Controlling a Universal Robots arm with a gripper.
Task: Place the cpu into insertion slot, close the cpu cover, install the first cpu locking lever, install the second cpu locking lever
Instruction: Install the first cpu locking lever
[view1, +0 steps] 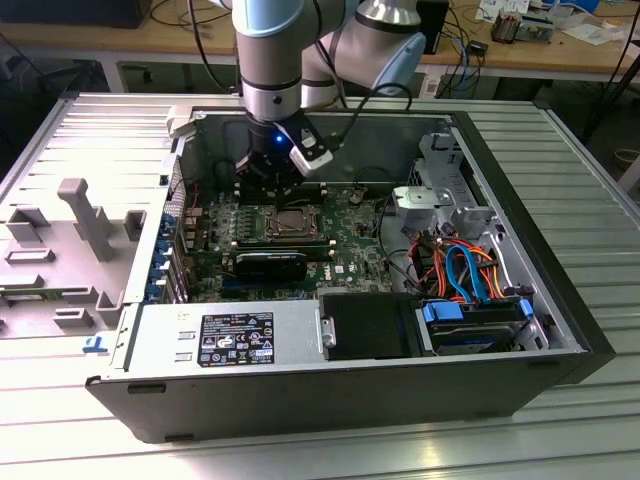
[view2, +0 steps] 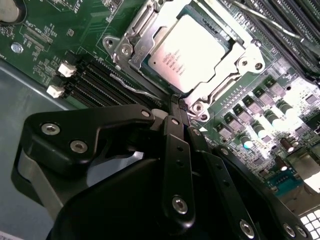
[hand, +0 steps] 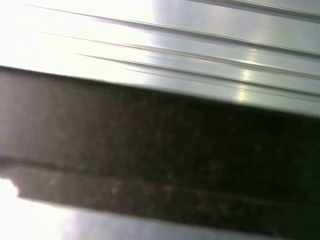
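one chip (view2: 192, 52) sits in its socket (view2: 150, 75) under the lowered cover (view2: 134, 37), just beyond the fingers (view2: 176, 107), pressed together at the socket's edge lever.

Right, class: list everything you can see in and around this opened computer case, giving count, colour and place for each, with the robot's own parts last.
cpu: one, silver-grey, seated in the socket on the motherboard.
cpu cover: one, silvery frame, lying around the cpu.
motherboard: one, green, on the case floor.
heatsink block: one, black, just in front of the socket in the exterior view.
power supply: one, grey, front of the case at the exterior view's left.
cables: several, orange and blue, at the exterior view's right.
gripper: one, black, fingertips together at the socket's edge.
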